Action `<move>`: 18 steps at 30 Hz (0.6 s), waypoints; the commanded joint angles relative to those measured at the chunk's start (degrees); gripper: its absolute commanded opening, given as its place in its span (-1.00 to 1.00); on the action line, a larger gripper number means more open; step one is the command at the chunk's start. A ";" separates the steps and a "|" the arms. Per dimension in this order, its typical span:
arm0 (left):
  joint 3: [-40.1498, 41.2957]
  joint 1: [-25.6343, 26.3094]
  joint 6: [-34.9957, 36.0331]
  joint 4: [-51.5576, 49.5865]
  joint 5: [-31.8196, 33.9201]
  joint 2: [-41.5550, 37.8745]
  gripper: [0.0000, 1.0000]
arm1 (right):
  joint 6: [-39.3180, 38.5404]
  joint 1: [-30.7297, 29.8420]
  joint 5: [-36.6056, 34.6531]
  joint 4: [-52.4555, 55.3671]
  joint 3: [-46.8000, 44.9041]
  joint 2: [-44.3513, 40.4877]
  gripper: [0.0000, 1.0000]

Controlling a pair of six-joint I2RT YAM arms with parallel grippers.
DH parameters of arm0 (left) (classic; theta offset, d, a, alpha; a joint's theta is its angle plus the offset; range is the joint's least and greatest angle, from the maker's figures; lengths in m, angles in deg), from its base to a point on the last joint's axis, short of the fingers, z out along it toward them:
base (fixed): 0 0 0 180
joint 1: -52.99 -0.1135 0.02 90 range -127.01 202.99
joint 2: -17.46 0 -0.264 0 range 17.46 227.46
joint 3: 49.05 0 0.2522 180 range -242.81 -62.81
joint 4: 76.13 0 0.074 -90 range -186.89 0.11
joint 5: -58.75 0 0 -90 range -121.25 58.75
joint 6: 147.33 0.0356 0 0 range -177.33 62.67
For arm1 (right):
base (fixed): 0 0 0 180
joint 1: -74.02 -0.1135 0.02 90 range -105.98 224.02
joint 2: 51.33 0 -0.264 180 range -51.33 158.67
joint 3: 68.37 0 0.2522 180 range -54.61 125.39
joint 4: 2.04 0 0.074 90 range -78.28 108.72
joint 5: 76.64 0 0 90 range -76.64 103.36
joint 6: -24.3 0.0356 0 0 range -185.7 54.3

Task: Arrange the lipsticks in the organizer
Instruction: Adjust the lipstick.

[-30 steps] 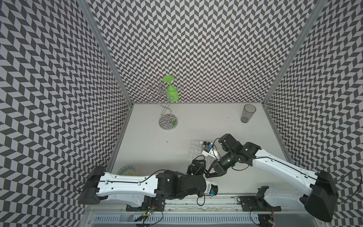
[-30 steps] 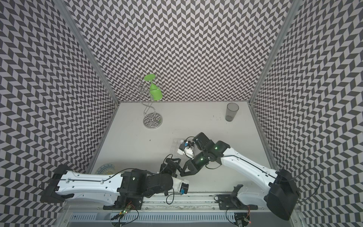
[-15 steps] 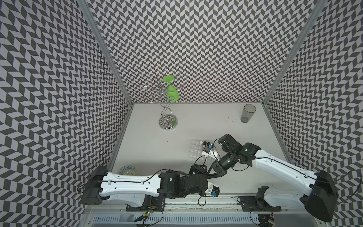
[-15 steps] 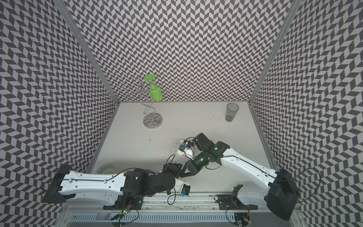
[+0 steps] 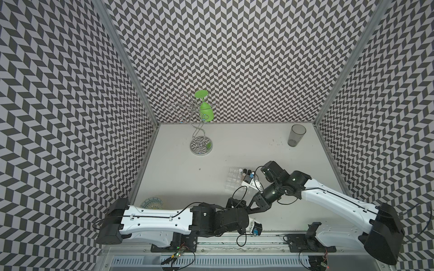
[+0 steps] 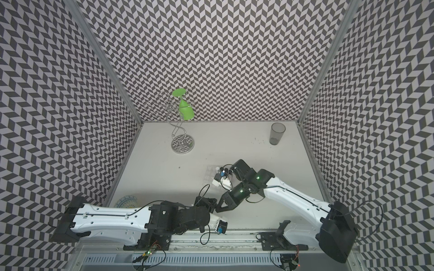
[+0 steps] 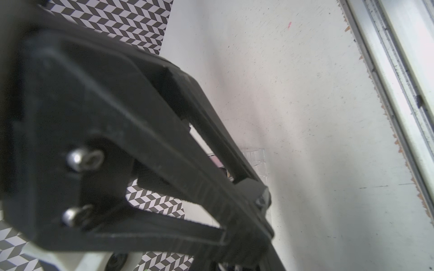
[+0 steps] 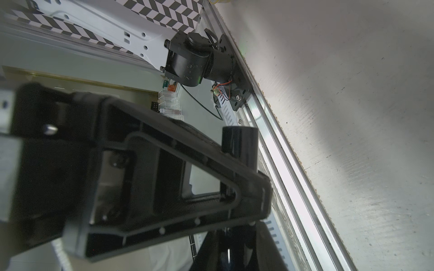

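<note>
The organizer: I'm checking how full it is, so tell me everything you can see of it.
The organizer is a clear plastic rectangular tray split into a grid of small square cells, lying flat on the white table. A few lipsticks, dark-capped and one white, stand upright in cells at its far corner nearest the right arm; the remaining cells look empty. The arm's white wrist camera hides its near corner.

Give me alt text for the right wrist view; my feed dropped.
A glossy black lipstick is clamped in the right pincer, one end sticking out past the jaws. Beyond it run the metal rail and the grey table.
</note>
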 commanded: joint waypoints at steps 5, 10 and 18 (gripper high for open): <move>-1.36 0.03 -3.44 1.84 0.51 -0.27 -1.00 | -0.48 -0.18 0.09 -2.16 1.00 -2.02 0.12; -1.29 0.03 -12.88 2.90 1.18 -3.33 -1.00 | 4.53 1.13 -8.53 -5.83 0.79 -7.72 0.21; 3.14 -0.55 -34.86 14.01 3.49 -11.62 -1.00 | 17.27 2.40 -17.31 -23.26 -2.38 -22.79 0.12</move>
